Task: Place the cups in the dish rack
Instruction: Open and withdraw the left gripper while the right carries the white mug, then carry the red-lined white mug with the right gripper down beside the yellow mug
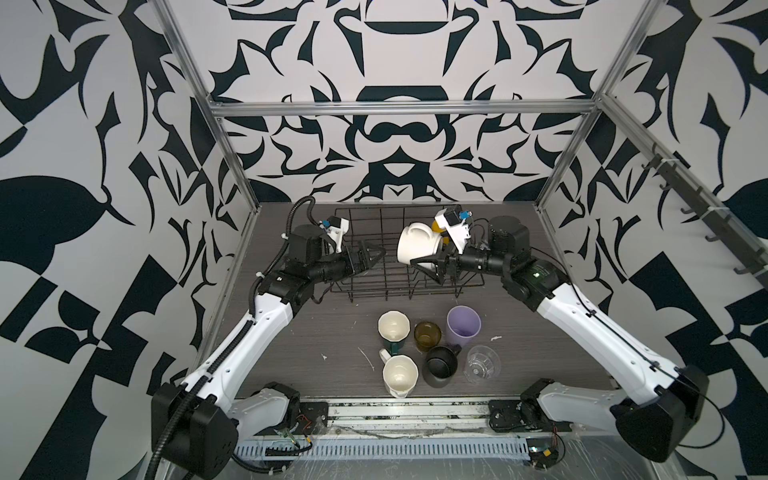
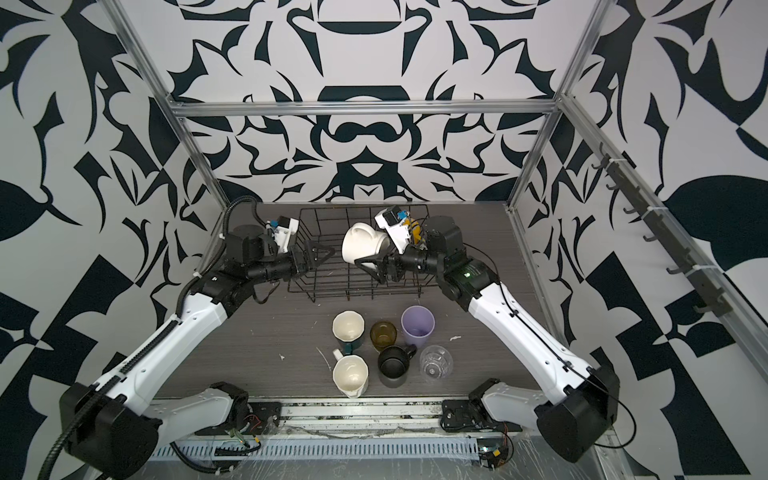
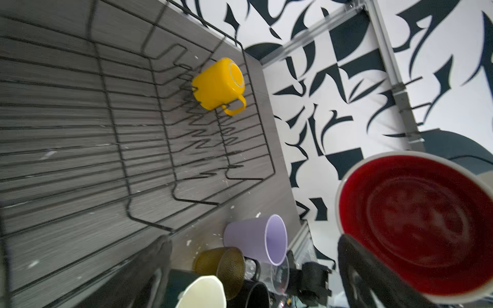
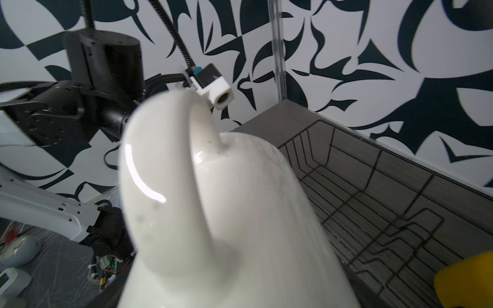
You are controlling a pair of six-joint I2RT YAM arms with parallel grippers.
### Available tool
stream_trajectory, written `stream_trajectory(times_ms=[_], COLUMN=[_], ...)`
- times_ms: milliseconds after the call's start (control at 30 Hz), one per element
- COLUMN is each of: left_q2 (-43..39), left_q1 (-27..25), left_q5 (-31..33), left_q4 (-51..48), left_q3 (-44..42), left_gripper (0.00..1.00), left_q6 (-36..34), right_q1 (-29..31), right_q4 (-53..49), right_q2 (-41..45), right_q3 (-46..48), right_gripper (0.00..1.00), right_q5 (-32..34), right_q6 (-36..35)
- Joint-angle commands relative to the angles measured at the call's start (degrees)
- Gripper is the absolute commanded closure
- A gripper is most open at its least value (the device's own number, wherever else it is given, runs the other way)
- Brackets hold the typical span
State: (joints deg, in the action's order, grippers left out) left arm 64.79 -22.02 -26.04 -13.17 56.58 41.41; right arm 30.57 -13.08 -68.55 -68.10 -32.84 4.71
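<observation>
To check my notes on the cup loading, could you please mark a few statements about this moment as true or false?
1. The right tool holds the white mug above the dish rack. True.
2. The yellow mug stands on the table among the other cups. False: it sits inside the dish rack, at its far right end.
3. The left tool is open and holds nothing. True.
4. The lilac tumbler lies on its side. False: it stands upright on the table, mouth up.
5. The black mug stands next to the clear glass. True.
</observation>
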Motion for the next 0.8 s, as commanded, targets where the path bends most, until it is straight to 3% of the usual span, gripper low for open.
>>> stream_trajectory(times_ms=[0, 333, 600, 767], left_q2=[-3.85, -16.14, -20.54, -21.09], left_q1=[0.41, 0.67, 0.66, 0.73], left_q5=[13.03, 28.99, 36.09, 36.94], left_q4=[-4.76, 3.75, 1.21, 0.52], left_q3=[1.38, -8.06, -9.64, -10.03], left_gripper=[0.01, 0.01, 0.01, 0.01], left_q6=[-5.02, -9.64, -12.71, -14.02], right_q1=[-0.76, -4.04, -5.42, -6.98], right_q4=[-7.51, -27.00, -35.07, -36.39], right_q2=[1.73, -4.00, -11.48, -14.62], right_q3=[-6.55, -17.16, -23.17, -24.82], right_gripper=[1.00, 1.00, 1.00, 1.00], right_q5=[9.16, 19.61, 27.92, 29.89], right_q6=[-0.63, -0.93, -4.13, -6.87])
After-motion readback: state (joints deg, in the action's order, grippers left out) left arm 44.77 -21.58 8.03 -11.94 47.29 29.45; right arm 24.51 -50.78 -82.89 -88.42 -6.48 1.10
